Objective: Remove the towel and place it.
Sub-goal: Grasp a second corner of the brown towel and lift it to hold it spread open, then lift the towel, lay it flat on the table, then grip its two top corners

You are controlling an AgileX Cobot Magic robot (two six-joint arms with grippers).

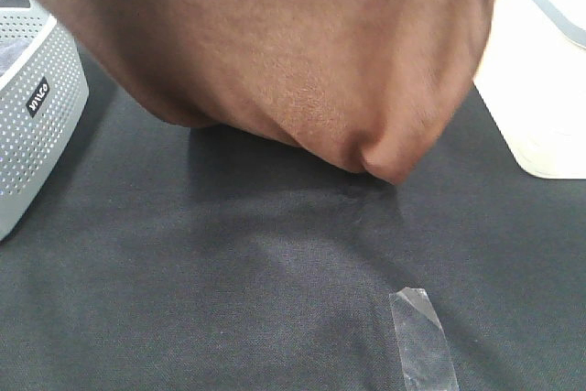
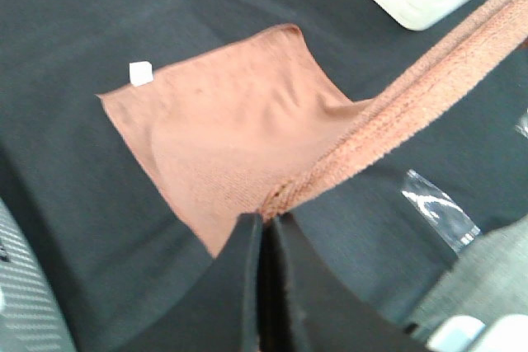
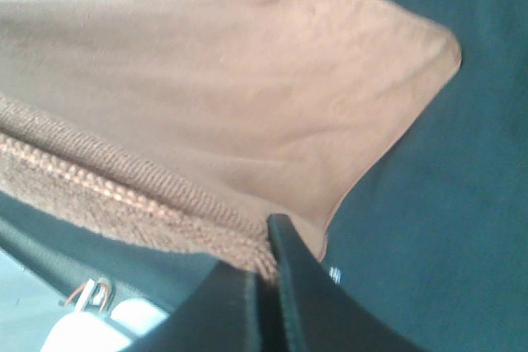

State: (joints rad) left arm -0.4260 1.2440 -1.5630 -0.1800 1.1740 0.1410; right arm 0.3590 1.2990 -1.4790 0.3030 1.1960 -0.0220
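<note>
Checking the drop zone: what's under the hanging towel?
Bare black cloth below the towel, clear tape nearer the camera. Its lower end lies on the cloth in the left wrist view; anything beneath that is hidden.

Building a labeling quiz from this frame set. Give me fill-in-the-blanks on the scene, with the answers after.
1. The left tool and right tool are each shut on the ____.
2. Its fabric is ____ in colour.
3. The small tag at its edge is ____.
4. A strip of clear ____ is stuck to the black table cloth.

Missing words: towel; brown; white; tape.
</note>
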